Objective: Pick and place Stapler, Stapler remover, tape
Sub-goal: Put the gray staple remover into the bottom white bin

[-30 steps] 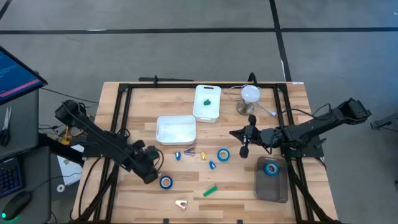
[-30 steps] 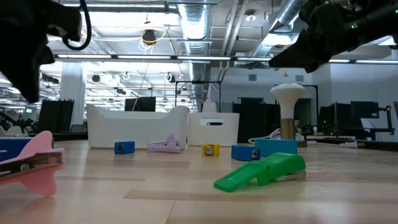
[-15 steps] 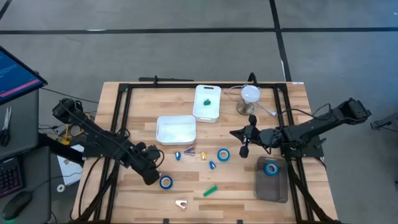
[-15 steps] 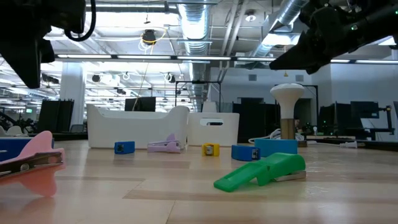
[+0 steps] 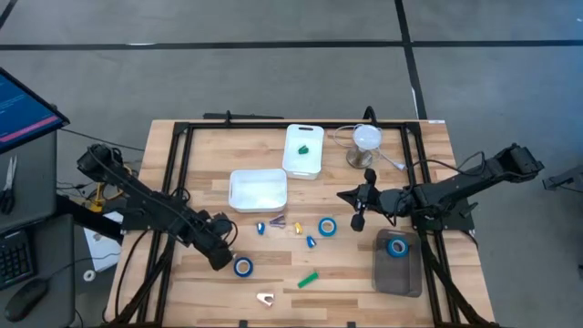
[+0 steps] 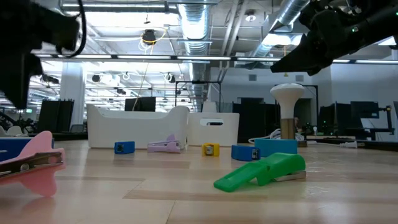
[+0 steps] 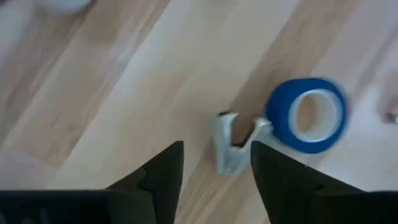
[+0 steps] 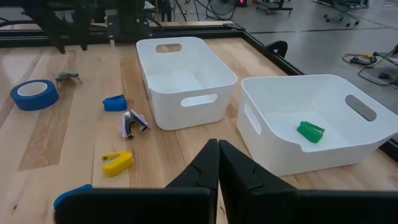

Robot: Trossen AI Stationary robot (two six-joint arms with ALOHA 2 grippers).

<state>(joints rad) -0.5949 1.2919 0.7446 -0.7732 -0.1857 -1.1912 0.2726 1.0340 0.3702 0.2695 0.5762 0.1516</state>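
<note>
A: Which step is in hand?

B: A pick of the pale clip-like piece, it is judged. The left hand (image 5: pixel 221 256) is hung near the front-left part of the tabletop (image 5: pixel 182 282), just beside a blue tape roll (image 5: pixel 242 266). In the left wrist view its fingers (image 7: pixel 163 177) are seen spread apart, nothing held, with the roll (image 7: pixel 307 114) ahead of them and a small pale clip-like piece (image 7: pixel 231 149) between.

A: And next?

B: The open fingers would need to be lowered around the pale piece and closed; the roll may be nudged.

A: The other task things?

B: A pink stapler remover (image 5: pixel 265 297) is lain at the front edge, a green stapler (image 5: pixel 308 279) beside it. A second roll (image 5: pixel 327 226) is found mid-tabletop, and a third (image 5: pixel 396 246) is set in the grey tray (image 5: pixel 398 278) at the front-right. The right hand (image 5: pixel 357 220) is held shut and empty over the middle, near the white tubs (image 8: pixel 186 87).

A: What differs from the earlier frame?

B: The left hand, closed a second ago, is now opened wide; the arm is shifted slightly. The right arm is unchanged.
</note>
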